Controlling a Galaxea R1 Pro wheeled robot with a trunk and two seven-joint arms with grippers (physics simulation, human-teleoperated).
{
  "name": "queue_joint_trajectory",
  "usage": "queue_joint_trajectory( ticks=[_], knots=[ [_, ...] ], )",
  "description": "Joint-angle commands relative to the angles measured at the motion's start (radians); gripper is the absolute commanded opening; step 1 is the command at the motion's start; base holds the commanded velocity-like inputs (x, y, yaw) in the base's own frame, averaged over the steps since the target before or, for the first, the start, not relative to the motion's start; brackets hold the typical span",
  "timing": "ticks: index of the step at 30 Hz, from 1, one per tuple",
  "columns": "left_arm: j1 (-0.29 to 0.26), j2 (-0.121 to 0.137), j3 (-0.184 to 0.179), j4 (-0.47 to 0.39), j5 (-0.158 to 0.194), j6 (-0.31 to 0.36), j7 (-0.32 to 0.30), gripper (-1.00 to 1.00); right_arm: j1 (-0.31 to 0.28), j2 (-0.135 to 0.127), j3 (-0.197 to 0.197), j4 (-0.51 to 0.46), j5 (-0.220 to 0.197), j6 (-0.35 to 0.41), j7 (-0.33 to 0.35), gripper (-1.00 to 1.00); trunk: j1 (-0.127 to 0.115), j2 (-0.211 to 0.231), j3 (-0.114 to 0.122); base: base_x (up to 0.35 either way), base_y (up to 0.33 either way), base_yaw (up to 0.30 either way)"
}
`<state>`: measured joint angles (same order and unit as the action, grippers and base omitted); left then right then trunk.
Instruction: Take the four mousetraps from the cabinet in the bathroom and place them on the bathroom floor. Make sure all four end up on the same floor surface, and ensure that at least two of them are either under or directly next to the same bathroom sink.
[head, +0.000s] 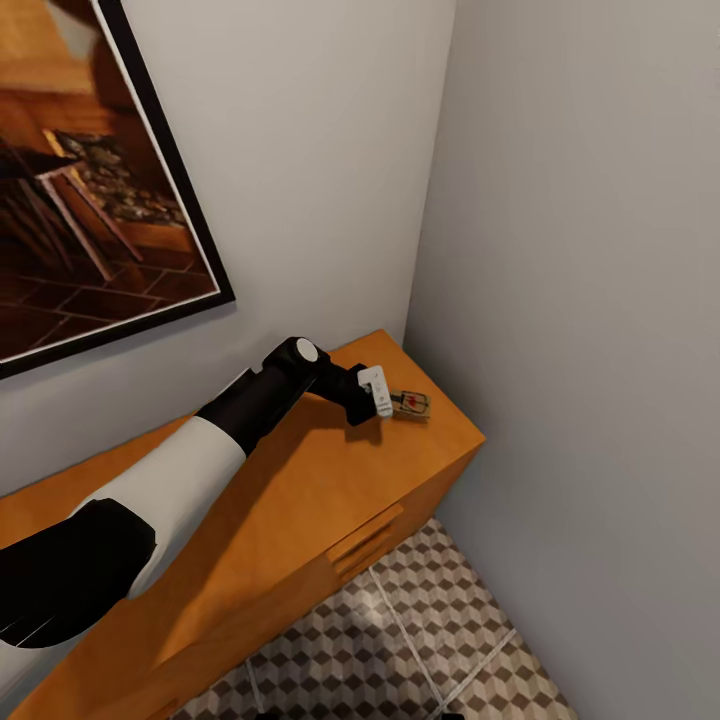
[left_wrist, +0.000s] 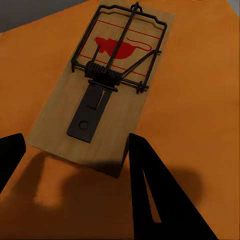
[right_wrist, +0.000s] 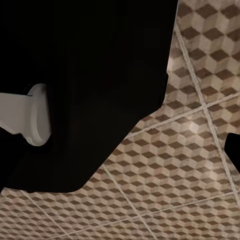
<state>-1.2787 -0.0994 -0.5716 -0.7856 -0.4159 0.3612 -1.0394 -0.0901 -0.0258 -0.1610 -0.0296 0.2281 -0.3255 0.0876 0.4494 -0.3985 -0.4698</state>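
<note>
Seen from the head camera: the left arm, black and white, stretched across the top of the orange-wood cabinet toward its far corner, where the 2 grey walls meet. Reaching that corner, the left gripper, white-tipped, right at the near end of 1 mousetrap. Lying flat on the cabinet top, the small board with its dark wire and a red mark, close to the edge by the right-hand wall. Hanging on the wall above the cabinet, a black-framed picture of a wooden interior. Below the cabinet front, with its slim bar handle, the bathroom floor in brown, beige and white cube-pattern tiles with pale grout.

Seen from the left wrist camera: the mousetrap up close, red mouse print under the wire bar, dark spring and catch plate along the middle. Closed on either side of the board's near end, 2 black fingers, gripping it.

Seen from the right wrist camera: a large black shape with a pale grey fitting, over the cube-pattern floor. Right gripper's state: impossible to tell.
</note>
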Motion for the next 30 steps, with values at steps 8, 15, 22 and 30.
queue_joint_trajectory(
  ticks=[8,15,22,30],
  knots=[
    [-0.001,-0.003,0.031,-0.001,-0.003,0.026,0.045,-1.0,-0.002,0.0,-0.011,0.0,0.007,-0.003,0.004,1.0,0.001,-0.002,0.009,0.0,0.0,0.0],
    [-0.001,-0.026,0.068,-0.001,-0.002,0.071,0.099,-1.0,-0.002,0.0,-0.011,0.0,0.007,-0.004,0.004,1.0,0.001,-0.002,0.017,0.0,0.0,0.0],
    [-0.001,-0.039,0.087,0.0,0.016,0.102,0.166,-1.0,-0.002,0.0,-0.012,0.0,0.007,-0.003,0.004,1.0,0.001,-0.002,0.024,0.0,0.0,0.0],
    [-0.001,-0.044,0.091,0.001,0.084,0.125,0.26,-1.0,-0.003,0.0,-0.013,-0.013,0.007,-0.003,0.003,1.0,0.001,-0.002,0.032,0.0,0.0,0.0]
  ],
)
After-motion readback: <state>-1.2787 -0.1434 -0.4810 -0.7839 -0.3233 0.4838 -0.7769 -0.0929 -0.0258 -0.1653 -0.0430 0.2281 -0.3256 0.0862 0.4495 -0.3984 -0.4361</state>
